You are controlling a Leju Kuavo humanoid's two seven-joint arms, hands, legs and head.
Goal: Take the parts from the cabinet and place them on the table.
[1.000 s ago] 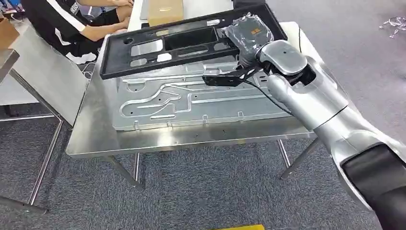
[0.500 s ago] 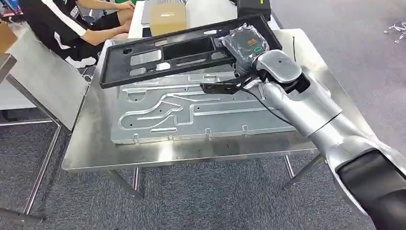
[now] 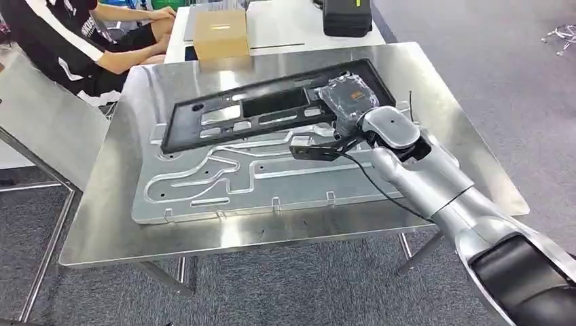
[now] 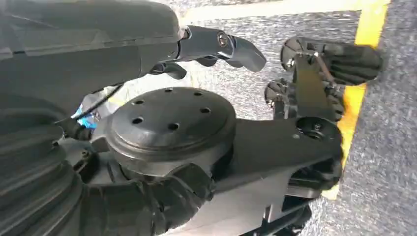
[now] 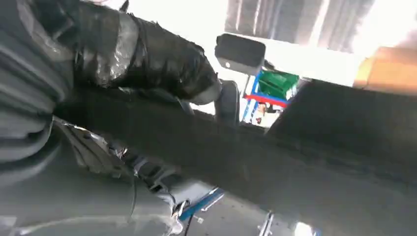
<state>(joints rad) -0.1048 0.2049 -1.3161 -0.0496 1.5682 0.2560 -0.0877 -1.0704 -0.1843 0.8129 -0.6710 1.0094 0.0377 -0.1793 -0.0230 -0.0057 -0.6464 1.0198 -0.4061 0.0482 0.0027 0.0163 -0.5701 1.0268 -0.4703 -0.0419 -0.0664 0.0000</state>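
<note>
Head view first: one black plastic frame (image 3: 272, 109) is gripped at its right end by the right hand (image 3: 348, 100), which is wrapped in clear plastic, fingers clamped round the frame's edge. The frame is stretched across the far half of one steel table (image 3: 448, 115), above one big stamped metal panel (image 3: 251, 180) that's laid flat along the near half; whether the frame is actually touching the panel can't be made out. Past the far edge, one cardboard box (image 3: 221, 32) and one black case (image 3: 347, 16) are parked on a second white table (image 3: 285, 27), and one seated person (image 3: 64, 41) is seen off the far left corner.

Left wrist view: the left hand (image 4: 216, 46) is hung over grey carpet with a yellow line, fingers loosely extended, nothing held.

Right wrist view: wrapped fingers (image 5: 162, 64) are seen closed over the frame's dark edge, up close and blurry.
</note>
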